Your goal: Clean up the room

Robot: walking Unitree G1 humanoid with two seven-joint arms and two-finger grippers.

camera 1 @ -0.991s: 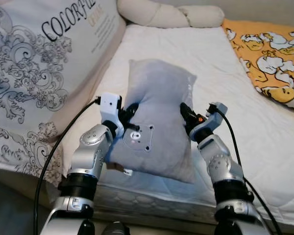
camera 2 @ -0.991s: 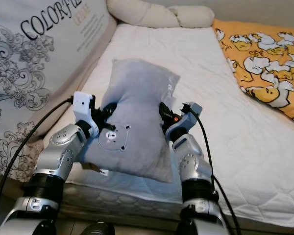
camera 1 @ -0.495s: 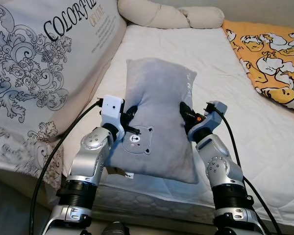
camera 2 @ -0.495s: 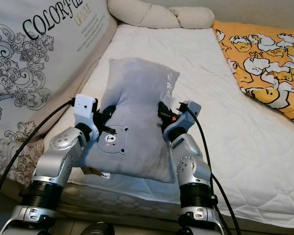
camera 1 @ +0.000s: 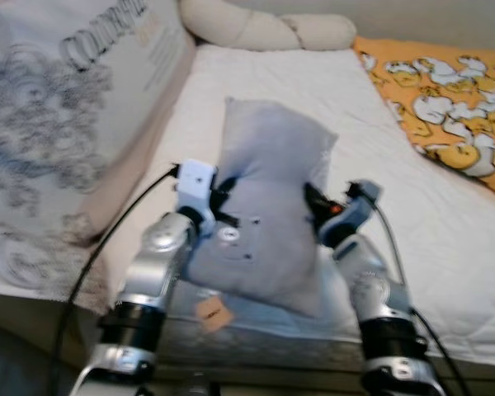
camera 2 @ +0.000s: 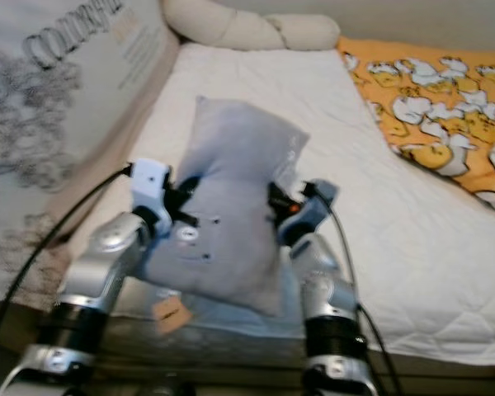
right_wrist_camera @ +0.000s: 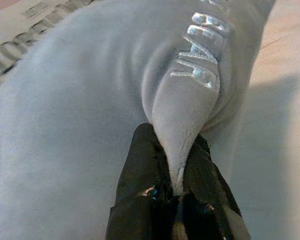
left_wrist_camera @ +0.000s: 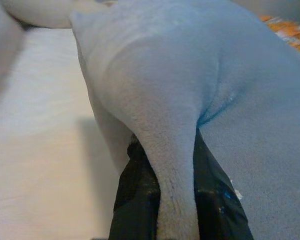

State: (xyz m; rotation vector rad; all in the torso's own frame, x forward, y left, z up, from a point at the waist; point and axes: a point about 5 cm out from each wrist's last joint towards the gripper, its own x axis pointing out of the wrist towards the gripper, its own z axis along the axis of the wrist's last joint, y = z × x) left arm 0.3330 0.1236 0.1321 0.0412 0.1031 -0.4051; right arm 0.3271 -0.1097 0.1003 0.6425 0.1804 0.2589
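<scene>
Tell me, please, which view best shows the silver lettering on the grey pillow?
The right wrist view: the silver lettering is large there, just above the fold that the right gripper pinches. The head views are blurred, and the left wrist view gives plain grey pillow.

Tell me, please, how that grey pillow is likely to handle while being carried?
The grey pillow probably stays floppy: it bunches into folds where the left tool and right tool pinch it. It seems light, since two small pinches hold it up.

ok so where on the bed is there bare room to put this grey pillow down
Widest free patch: white mattress to the right of the grey pillow, in front of the orange duck blanket. Crowded along the robot's left by the big printed cushion. Left claw and right claw each pinch a pillow side.
</scene>
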